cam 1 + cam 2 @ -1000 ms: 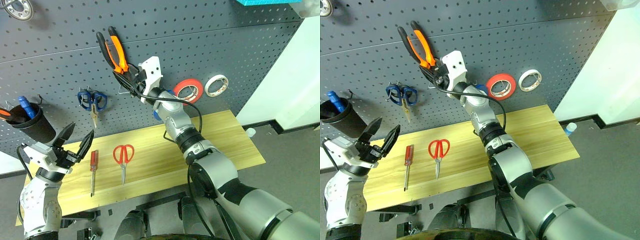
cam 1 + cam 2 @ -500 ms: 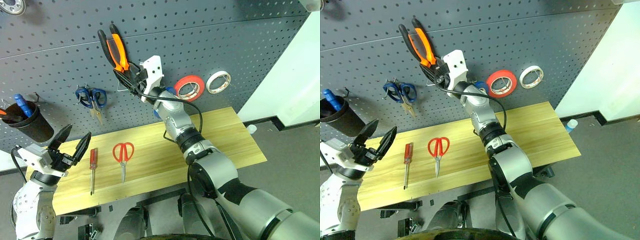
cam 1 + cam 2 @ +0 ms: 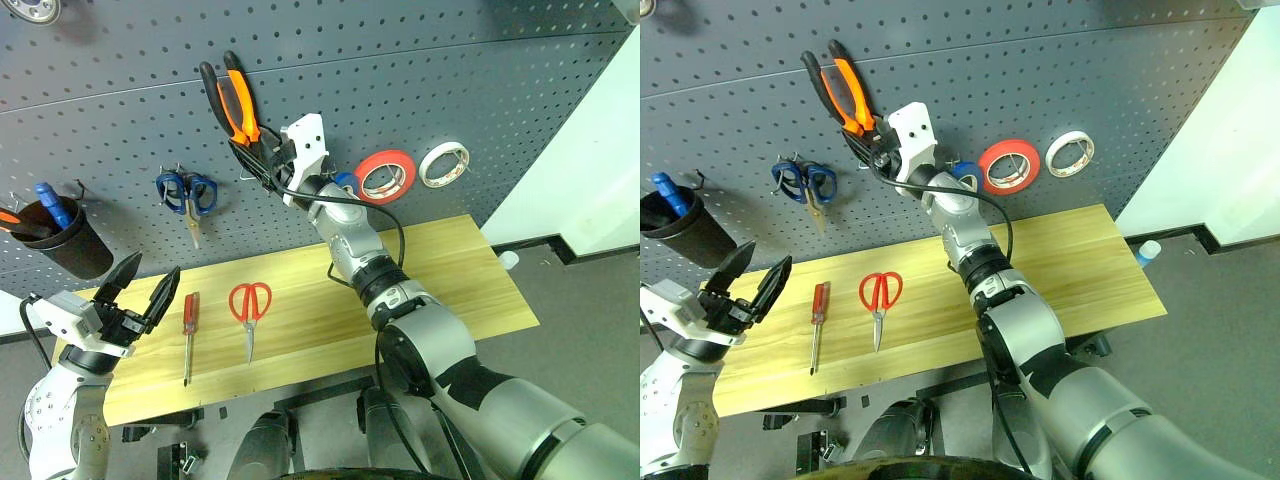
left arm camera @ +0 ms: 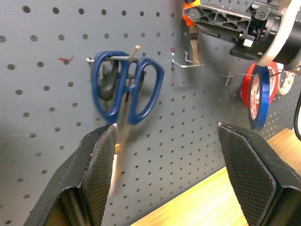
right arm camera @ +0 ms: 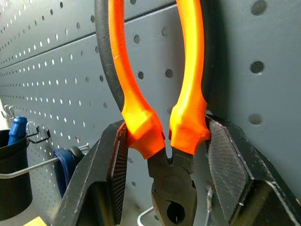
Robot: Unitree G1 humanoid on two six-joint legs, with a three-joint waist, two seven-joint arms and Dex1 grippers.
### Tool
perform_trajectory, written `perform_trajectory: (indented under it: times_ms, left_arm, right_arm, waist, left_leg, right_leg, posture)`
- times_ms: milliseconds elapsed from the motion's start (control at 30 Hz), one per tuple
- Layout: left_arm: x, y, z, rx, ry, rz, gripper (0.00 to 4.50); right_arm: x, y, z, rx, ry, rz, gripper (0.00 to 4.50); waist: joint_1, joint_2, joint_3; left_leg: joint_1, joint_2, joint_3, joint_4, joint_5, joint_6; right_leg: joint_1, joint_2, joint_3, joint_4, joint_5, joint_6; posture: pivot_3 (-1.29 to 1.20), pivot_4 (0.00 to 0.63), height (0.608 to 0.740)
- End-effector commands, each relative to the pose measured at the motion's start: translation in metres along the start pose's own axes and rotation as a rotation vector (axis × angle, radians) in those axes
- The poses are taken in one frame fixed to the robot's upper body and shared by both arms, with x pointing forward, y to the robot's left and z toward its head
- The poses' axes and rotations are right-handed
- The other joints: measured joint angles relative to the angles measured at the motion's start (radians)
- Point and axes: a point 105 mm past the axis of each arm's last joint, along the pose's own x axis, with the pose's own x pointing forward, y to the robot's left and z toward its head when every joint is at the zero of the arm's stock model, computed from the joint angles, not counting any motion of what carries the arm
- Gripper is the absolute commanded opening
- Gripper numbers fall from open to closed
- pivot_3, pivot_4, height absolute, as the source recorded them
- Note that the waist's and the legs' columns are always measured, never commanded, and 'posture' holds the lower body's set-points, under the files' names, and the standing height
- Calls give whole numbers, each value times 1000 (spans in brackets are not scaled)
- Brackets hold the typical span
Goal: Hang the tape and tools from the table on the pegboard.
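Our right claw [image 3: 262,160] pinches the pliers [image 3: 233,100] against the pegboard [image 3: 450,80], handles at 12 o'clock. Our left claw [image 3: 140,290] hangs spread. On the tabletop [image 3: 440,280] lie the red-handled scissors [image 3: 248,305] and screwdriver [image 3: 188,322]. We read no lettering.

Workshop: tool-hung pegboard [image 3: 400,90], wooden table [image 3: 450,270], hanging tape rolls [image 3: 388,176].

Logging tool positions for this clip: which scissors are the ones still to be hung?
Start at the light wooden table below the dark pegboard. The red-handled scissors lie flat near its left end, beside a slim red-handled screwdriver. The other scissors have blue handles and already hang on the pegboard.
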Motion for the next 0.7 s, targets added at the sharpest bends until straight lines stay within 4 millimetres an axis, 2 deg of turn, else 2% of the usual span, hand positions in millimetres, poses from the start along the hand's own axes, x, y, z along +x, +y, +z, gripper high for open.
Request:
perform_trajectory:
  times_ms: [33, 333, 467, 567, 700]
  left_arm:
    - [0, 4, 12, 40, -35, 7, 3554]
    - [2, 6, 10, 40, -40, 4, 3554]
    - [3, 6, 9, 38, -42, 2, 3554]
    - [3, 6, 9, 38, -43, 0, 3554]
    - [4, 7, 9, 39, -45, -1, 3554]
  right_arm:
    - [9, 32, -6, 53, -23, 50, 2085]
    - [0, 28, -20, 1, 15, 26, 2085]
    - [-3, 23, -23, -4, 31, 6, 3391]
    - [-3, 22, -19, -12, 10, -2, 4409]
    - [-2, 23, -6, -55, -52, 15, 4470]
  waist:
    - [0, 0, 0]
    - [0, 0, 0]
    - [-2, 0, 0]
    - [-2, 0, 0]
    - [-1, 0, 0]
  left_leg:
    - [0, 0, 0, 0, 0, 0]
    - [0, 0, 0, 0, 0, 0]
    - [0, 0, 0, 0, 0, 0]
    - [0, 0, 0, 0, 0, 0]
    - [0, 0, 0, 1, 0, 0]
  right_leg:
    - [0, 0, 0, 0, 0, 0]
    - [0, 0, 0, 0, 0, 0]
    - [0, 0, 0, 0, 0, 0]
    - [0, 0, 0, 0, 0, 0]
    - [0, 0, 0, 1, 0, 0]
  posture:
    - [-10, 192, 738]
    - [-17, 186, 738]
    - [-20, 184, 738]
    - [-21, 183, 738]
    - [-22, 179, 738]
